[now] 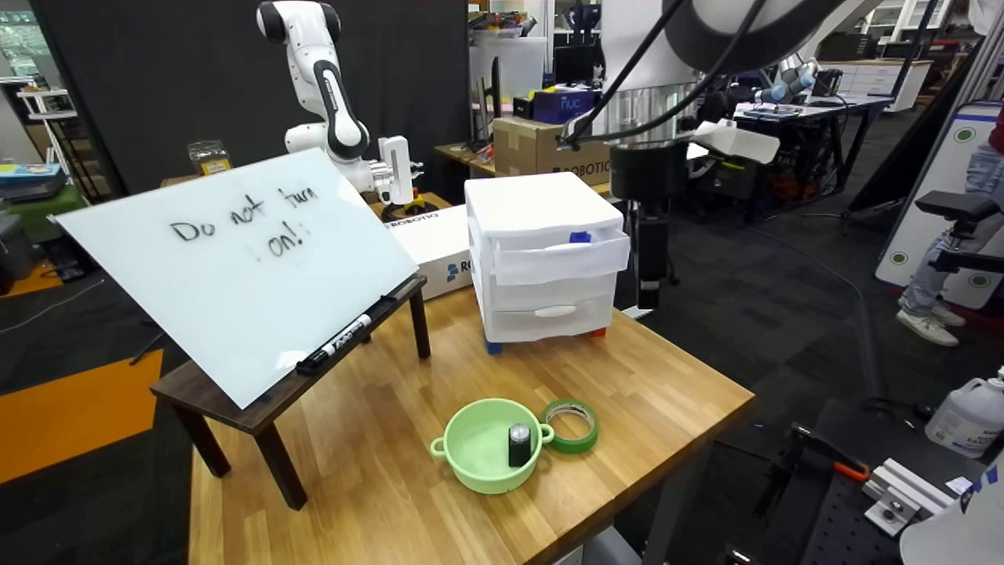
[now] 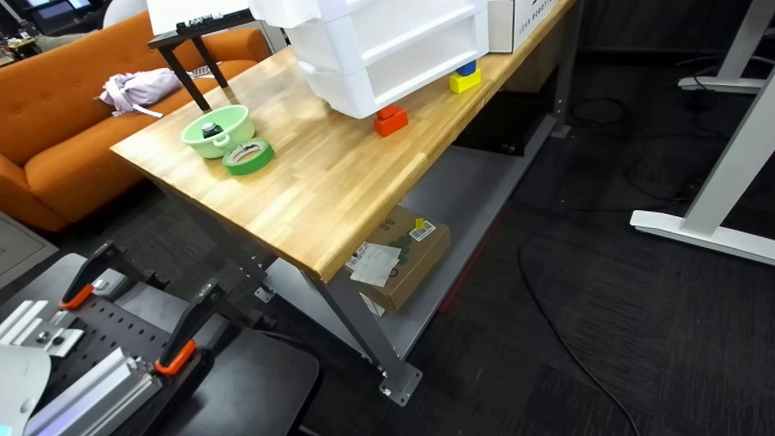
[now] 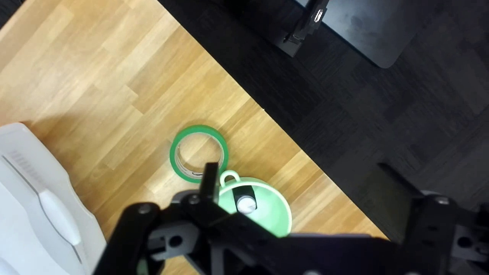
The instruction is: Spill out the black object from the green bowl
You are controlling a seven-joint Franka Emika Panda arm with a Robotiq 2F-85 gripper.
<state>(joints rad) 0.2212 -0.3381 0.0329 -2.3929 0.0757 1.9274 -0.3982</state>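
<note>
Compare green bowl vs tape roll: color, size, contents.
Color: the green bowl is pale, the tape roll a deeper green.
Size: the green bowl is wider and taller than the tape roll.
Contents: the green bowl holds the black object; the tape roll's open center shows tabletop.
Shared: both round, both on the tabletop.

1. a wooden desk carries a roll of green tape, lying flat.
2. a white drawer unit has its top drawer partly out; red, yellow and blue blocks sit beneath it.
3. a dark stand bears a tilted whiteboard reading "do not turn on!", with a marker along its lower edge.
4. an orange sofa holds a pale purple bundle.
5. under the desk, a cardboard box rests on a grey shelf.
</note>
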